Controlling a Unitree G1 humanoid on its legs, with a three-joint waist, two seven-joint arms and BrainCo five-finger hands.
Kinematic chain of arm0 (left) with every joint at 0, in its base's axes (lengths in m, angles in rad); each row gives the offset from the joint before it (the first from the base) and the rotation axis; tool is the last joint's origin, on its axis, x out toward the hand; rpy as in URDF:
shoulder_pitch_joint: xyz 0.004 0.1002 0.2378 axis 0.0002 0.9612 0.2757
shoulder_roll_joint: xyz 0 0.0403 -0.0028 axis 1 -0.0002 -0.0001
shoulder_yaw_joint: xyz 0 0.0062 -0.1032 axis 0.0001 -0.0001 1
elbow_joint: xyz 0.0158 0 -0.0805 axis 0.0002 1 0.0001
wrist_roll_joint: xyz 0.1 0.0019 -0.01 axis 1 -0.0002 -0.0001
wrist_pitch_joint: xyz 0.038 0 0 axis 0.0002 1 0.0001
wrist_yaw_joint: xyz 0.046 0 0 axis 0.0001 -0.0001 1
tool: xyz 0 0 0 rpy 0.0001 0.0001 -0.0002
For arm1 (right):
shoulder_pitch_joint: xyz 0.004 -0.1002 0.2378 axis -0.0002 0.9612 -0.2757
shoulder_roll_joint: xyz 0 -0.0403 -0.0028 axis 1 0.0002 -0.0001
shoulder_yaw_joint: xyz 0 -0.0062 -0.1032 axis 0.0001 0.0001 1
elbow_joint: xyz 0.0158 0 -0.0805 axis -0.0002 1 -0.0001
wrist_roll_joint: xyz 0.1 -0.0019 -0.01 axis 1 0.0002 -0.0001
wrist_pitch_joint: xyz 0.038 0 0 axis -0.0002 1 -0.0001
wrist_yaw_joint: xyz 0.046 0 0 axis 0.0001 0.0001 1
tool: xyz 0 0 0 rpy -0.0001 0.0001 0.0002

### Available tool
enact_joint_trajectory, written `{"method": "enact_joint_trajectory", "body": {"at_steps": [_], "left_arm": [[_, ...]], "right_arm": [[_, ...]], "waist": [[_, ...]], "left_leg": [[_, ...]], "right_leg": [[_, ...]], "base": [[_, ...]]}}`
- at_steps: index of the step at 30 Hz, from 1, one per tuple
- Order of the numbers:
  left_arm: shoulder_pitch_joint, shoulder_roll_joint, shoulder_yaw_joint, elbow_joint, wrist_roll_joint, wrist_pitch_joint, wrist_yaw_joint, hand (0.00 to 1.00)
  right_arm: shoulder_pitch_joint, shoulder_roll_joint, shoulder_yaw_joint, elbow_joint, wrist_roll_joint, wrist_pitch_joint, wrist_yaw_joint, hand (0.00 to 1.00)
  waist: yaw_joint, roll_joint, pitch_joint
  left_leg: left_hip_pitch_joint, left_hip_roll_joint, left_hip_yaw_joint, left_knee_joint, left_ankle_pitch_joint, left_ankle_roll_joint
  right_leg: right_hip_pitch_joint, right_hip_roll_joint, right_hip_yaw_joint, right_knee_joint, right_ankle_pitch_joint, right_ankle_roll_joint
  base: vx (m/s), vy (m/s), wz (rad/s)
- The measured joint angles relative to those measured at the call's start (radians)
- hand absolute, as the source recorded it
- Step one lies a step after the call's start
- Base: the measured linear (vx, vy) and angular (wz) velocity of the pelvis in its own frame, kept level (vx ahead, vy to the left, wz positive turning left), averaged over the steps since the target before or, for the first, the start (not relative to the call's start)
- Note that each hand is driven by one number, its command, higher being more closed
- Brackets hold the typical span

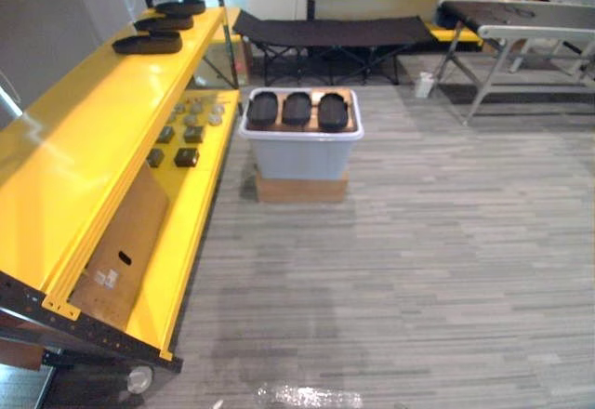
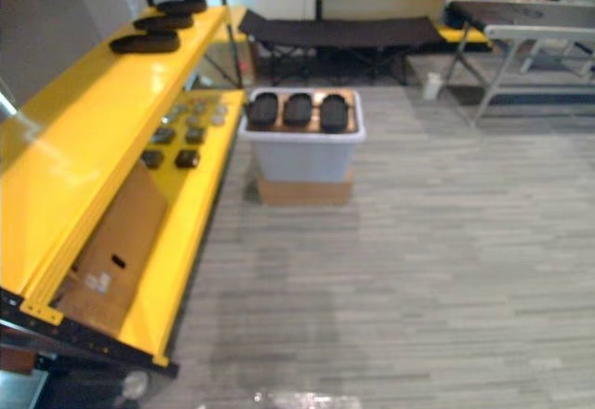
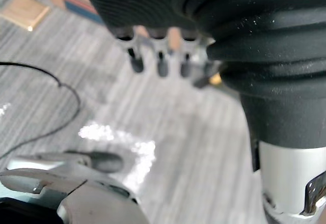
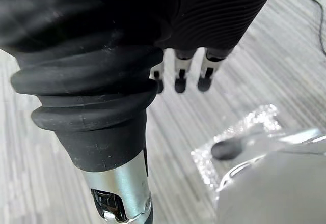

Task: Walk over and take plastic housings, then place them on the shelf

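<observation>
Plastic housings point(image 1: 297, 109), three dark ovals, lie side by side on top of the grey bin point(image 1: 302, 158), well ahead of both hands. Your left hand point(image 3: 162, 63) and right hand point(image 4: 180, 76) hang over the floor point(image 1: 418, 270), fingers relaxed and holding nothing. Walk straight up and stop square to the bin, near enough to reach down without leaning. The yellow shelf point(image 1: 102, 121) runs along the left hand's side, with three more housings point(image 1: 149, 44) at its far end; keep that arm off its edge. A black cot point(image 1: 325, 30) stands beyond the bin; the floor between looks free.
</observation>
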Motion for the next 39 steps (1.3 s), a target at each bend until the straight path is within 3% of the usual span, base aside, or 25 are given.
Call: {"method": "enact_joint_trajectory", "body": {"at_steps": [2,4,6,7,9,11,13,16,18,19,20,21,22,23,25,27,28,30,32,33,34,35,36,37,39], "left_arm": [[-0.002,0.002,-0.001,0.000,0.000,0.000,0.000,0.00],[-0.019,-0.001,-0.033,0.006,0.000,0.002,-0.001,0.00],[-0.036,0.010,-0.078,0.008,0.004,0.009,-0.005,0.00],[-0.039,0.018,-0.083,0.008,0.012,0.015,-0.005,0.00],[-0.048,0.037,-0.083,0.009,0.029,0.023,-0.004,0.00],[-0.086,0.046,-0.084,0.009,0.046,0.023,0.000,0.00],[-0.116,0.045,-0.083,0.008,0.046,0.023,0.000,0.00],[-0.121,0.024,-0.048,-0.015,0.046,0.021,-0.001,0.00],[-0.098,0.001,-0.008,-0.032,0.045,0.020,-0.001,0.00],[-0.087,-0.018,0.038,-0.045,0.041,0.022,-0.001,0.00],[-0.081,-0.044,0.080,-0.073,0.026,0.021,-0.004,0.00],[-0.085,-0.052,0.085,-0.079,0.013,0.021,-0.006,0.00],[-0.091,-0.063,0.093,-0.093,0.003,0.020,-0.008,0.00],[-0.095,-0.068,0.103,-0.112,-0.004,0.013,-0.008,0.00],[-0.095,-0.063,0.119,-0.121,-0.008,0.000,-0.007,0.00],[-0.088,-0.063,0.117,-0.120,-0.031,-0.004,-0.004,0.00],[-0.082,-0.065,0.116,-0.116,-0.030,-0.004,0.000,0.00],[-0.050,-0.084,0.114,-0.112,-0.031,0.002,0.007,0.00],[-0.023,-0.083,0.114,-0.086,-0.031,0.004,0.016,0.00],[-0.015,-0.074,0.113,-0.078,-0.031,0.005,0.017,0.00],[-0.018,-0.052,0.093,-0.073,-0.030,0.006,0.017,0.00],[-0.026,-0.032,0.071,-0.073,-0.029,0.008,0.023,0.00],[-0.030,-0.023,0.060,-0.072,-0.029,0.011,0.023,0.00],[-0.043,-0.007,0.042,-0.072,-0.028,0.024,0.029,0.00],[-0.064,0.007,0.005,-0.081,-0.027,0.024,0.037,0.00]], "right_arm": [[-0.001,0.001,-0.004,0.000,0.000,0.000,0.000,0.00],[-0.007,-0.010,-0.027,-0.015,-0.004,0.001,0.004,0.00],[-0.015,-0.015,-0.041,-0.047,-0.008,0.000,0.014,0.00],[-0.012,-0.011,-0.040,-0.045,-0.007,0.002,0.015,0.00],[0.015,0.011,-0.041,-0.036,-0.004,0.002,0.016,0.00],[0.037,0.020,-0.045,-0.015,-0.006,0.003,0.018,0.00],[0.066,0.029,-0.057,-0.007,-0.008,0.010,0.019,0.00],[0.105,0.062,-0.124,-0.003,-0.008,0.018,0.022,0.00],[0.134,0.078,-0.158,-0.007,-0.008,0.024,0.025,0.00],[0.142,0.079,-0.171,-0.010,-0.009,0.031,0.025,0.00],[0.151,0.074,-0.175,-0.028,-0.009,0.032,0.025,0.00],[0.149,0.070,-0.171,-0.036,-0.006,0.032,0.024,0.00],[0.140,0.050,-0.154,-0.045,-0.003,0.032,0.022,0.00],[0.096,0.031,-0.152,-0.047,0.001,0.032,0.018,0.00],[0.051,0.028,-0.127,-0.064,0.002,0.031,0.017,0.00],[-0.039,-0.005,-0.065,-0.062,0.001,0.027,0.018,0.00],[-0.062,-0.008,-0.053,-0.064,0.001,0.021,0.018,0.00],[-0.107,-0.008,-0.046,-0.102,0.001,0.009,0.016,0.00],[-0.109,-0.001,-0.040,-0.103,0.001,0.003,0.018,0.00],[-0.109,0.003,-0.038,-0.102,0.000,0.001,0.017,0.00],[-0.109,0.008,-0.039,-0.101,0.000,0.001,0.015,0.00],[-0.111,0.011,-0.038,-0.100,-0.004,0.002,0.012,0.00],[-0.104,0.015,-0.037,-0.099,-0.005,0.002,0.011,0.00],[-0.108,0.021,-0.013,-0.097,-0.010,0.003,0.004,0.00],[-0.095,0.021,0.065,-0.097,-0.033,0.003,-0.001,0.00]], "waist": [[0.002,-0.006,0.004],[0.001,0.025,0.017],[-0.010,0.039,0.071],[-0.015,0.029,0.087],[-0.024,0.009,0.083],[-0.036,-0.008,0.090],[-0.043,-0.010,0.090],[-0.065,-0.009,0.088],[-0.073,0.007,0.076],[-0.070,0.017,0.076],[-0.064,0.026,0.071],[-0.053,0.037,0.078],[-0.037,0.054,0.089],[-0.028,0.049,0.111],[-0.012,0.033,0.118],[0.042,0.028,0.119],[0.055,0.027,0.119],[0.086,0.042,0.115],[0.113,0.036,0.100],[0.110,0.025,0.094],[0.102,0.002,0.088],[0.094,-0.017,0.097],[0.090,-0.024,0.102],[0.078,-0.030,0.118],[0.056,-0.021,0.127]], "left_leg": [[0.004,-0.003,0.002,0.000,-0.011,0.001],[0.009,0.013,0.005,0.001,-0.053,0.013],[0.060,0.030,0.029,0.001,-0.068,0.017],[0.074,0.030,0.028,0.000,-0.074,0.018],[0.095,0.034,0.030,0.000,-0.095,0.009],[0.095,0.041,0.019,0.002,-0.113,-0.021],[0.106,0.044,0.001,0.006,-0.136,-0.044],[0.166,0.076,-0.015,0.045,-0.223,-0.120],[0.156,0.145,-0.015,0.210,-0.305,-0.186],[0.069,0.212,-0.014,0.477,-0.317,-0.177],[-0.067,0.289,-0.014,0.804,-0.215,-0.095],[-0.122,0.335,-0.012,0.945,-0.141,-0.075],[-0.196,0.386,-0.001,1.099,-0.131,-0.073],[-0.300,0.396,-0.002,1.226,-0.142,-0.061],[-0.392,0.347,-0.003,1.211,-0.147,-0.064],[-0.493,0.233,-0.003,0.893,-0.160,-0.085],[-0.517,0.210,-0.002,0.791,-0.151,-0.090],[-0.543,0.152,-0.007,0.377,-0.047,-0.101],[-0.531,0.127,-0.067,0.415,0.085,-0.056],[-0.517,0.109,-0.088,0.417,0.090,-0.014],[-0.491,0.095,-0.086,0.419,0.053,0.021],[-0.454,0.084,-0.087,0.443,0.002,0.027],[-0.433,0.082,-0.089,0.462,-0.030,0.032],[-0.373,0.081,-0.099,0.497,-0.087,0.034],[-0.252,0.080,-0.120,0.460,-0.114,0.033]], "right_leg": [[-0.003,-0.006,0.000,0.011,-0.006,0.003],[-0.136,-0.016,0.005,0.289,-0.090,0.027],[-0.364,-0.059,-0.005,0.757,-0.121,-0.032],[-0.387,-0.068,-0.013,0.780,-0.132,-0.035],[-0.438,-0.084,-0.056,0.686,-0.131,-0.024],[-0.483,-0.066,-0.084,0.410,-0.063,0.020],[-0.491,-0.048,-0.076,0.245,0.001,0.036],[-0.508,-0.034,-0.054,0.336,-0.002,-0.013],[-0.497,0.002,-0.054,0.445,-0.009,-0.069],[-0.466,0.023,-0.068,0.497,-0.051,-0.098],[-0.413,0.051,-0.089,0.489,-0.104,-0.115],[-0.380,0.066,-0.090,0.475,-0.121,-0.125],[-0.326,0.087,-0.087,0.446,-0.139,-0.136],[-0.206,0.100,-0.081,0.359,-0.143,-0.138],[-0.085,0.089,-0.077,0.258,-0.142,-0.138],[0.029,0.062,-0.052,0.158,-0.147,-0.130],[0.051,0.055,-0.048,0.141,-0.153,-0.118],[0.144,0.054,-0.024,0.091,-0.189,-0.059],[0.191,0.045,0.010,0.126,-0.207,-0.059],[0.175,0.030,0.021,0.179,-0.209,-0.060],[0.110,-0.001,0.034,0.354,-0.205,-0.050],[0.017,-0.033,0.053,0.608,-0.156,0.018],[-0.032,-0.049,0.067,0.744,-0.102,0.070],[-0.123,-0.077,0.071,0.995,-0.094,0.087],[-0.178,-0.125,-0.021,1.118,-0.143,0.008]], "base": [[-0.03,-0.015,-0.09],[-0.04,0.032,-0.23],[0.02,0.089,-0.25],[0.12,0.100,-0.04],[0.16,0.065,0.02],[0.35,0.029,0.12],[0.45,-0.028,0.27],[0.58,-0.139,0.33],[0.59,-0.248,0.39],[0.68,-0.352,0.25],[0.82,-0.413,0.10],[0.68,-0.312,-0.05],[0.86,-0.288,-0.10],[0.72,-0.227,-0.06],[0.61,-0.152,0.03],[0.73,-0.085,-0.39],[0.71,0.020,-0.57],[0.62,0.088,-0.45],[0.60,0.172,-0.54],[0.70,0.246,-0.31],[0.67,0.252,0.05],[0.79,0.295,0.12],[0.61,0.210,0.14],[0.47,0.141,0.28],[0.53,0.103,0.50]]}}
